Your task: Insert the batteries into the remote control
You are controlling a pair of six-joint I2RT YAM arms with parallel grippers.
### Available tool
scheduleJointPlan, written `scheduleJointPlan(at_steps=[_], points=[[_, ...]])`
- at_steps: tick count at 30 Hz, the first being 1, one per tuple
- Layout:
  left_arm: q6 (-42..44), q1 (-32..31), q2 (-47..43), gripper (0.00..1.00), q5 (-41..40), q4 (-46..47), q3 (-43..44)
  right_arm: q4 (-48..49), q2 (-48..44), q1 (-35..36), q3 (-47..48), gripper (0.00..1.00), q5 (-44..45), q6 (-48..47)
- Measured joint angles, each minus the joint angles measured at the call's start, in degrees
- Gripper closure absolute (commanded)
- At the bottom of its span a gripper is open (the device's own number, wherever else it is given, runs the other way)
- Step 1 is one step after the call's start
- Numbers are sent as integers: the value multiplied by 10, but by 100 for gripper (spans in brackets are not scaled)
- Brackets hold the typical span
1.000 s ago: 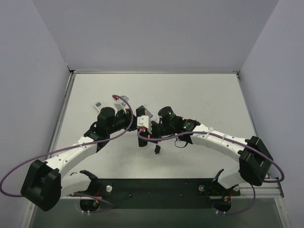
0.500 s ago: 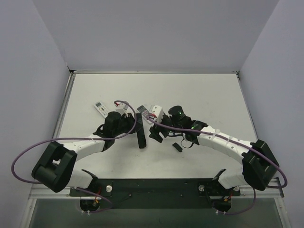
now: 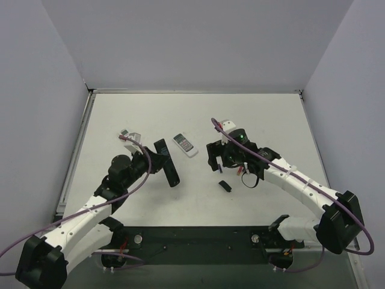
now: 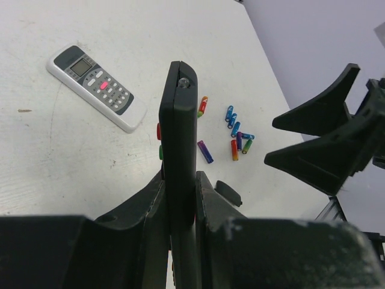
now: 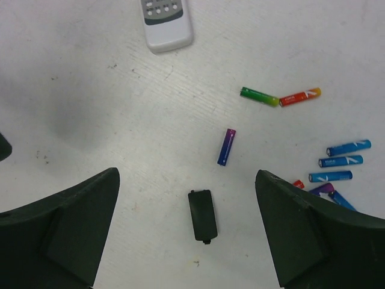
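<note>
- Left claw (image 4: 179,198): closed on the remote control (image 4: 179,132), one finger pressed to each broad face around its middle.
- Remote control: long, slim and black, held on edge left of the worktop's (image 3: 264,120) middle. It points away from the wrist, and red and green buttons show on its left face. Whether it touches the worktop cannot be told.
- Right claw (image 5: 186,180): open wide and holding nothing, poised over the worktop right of centre and well apart from the remote control.
- Batteries (image 5: 226,146): lying loose on the worktop below the right claw.
  - One purple-and-blue cell lies alone.
  - A green (image 5: 259,96) and a red-orange cell (image 5: 299,97) meet end to end in a shallow V, farther away.
  - Several blue cells (image 5: 340,161) lie roughly parallel to the right, with red and purple ones beside them at the frame's edge.
- Small black cover (image 5: 201,214): flat on the worktop, just near of the lone purple-and-blue cell and apart from it.
- White remote (image 3: 185,144): face up between the two claws, towards the far side.
- Second white remote (image 3: 126,135): at the far left, partly hidden behind the left wrist.
</note>
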Motion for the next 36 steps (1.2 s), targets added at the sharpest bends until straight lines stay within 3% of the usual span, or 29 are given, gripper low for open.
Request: scheduleJointPlan(at_steps=[1,7,13,24,36], points=[[-4,0,-15,100,2,-1,-6,-19,3,-2,8,23,8,8],[-52,4,-83,100,41,33,-98,-94,71,-14,79,45,31,45],[-90,4,-93,100,78,66,-162,-144,179,-19,144,57,38,66],[-94,4,-107,100,100,89,-162,-165,270,-30,152,59,35,83],[-94,4,-92,100,103,87,-162,-159,246,-83,111,58,43,110]])
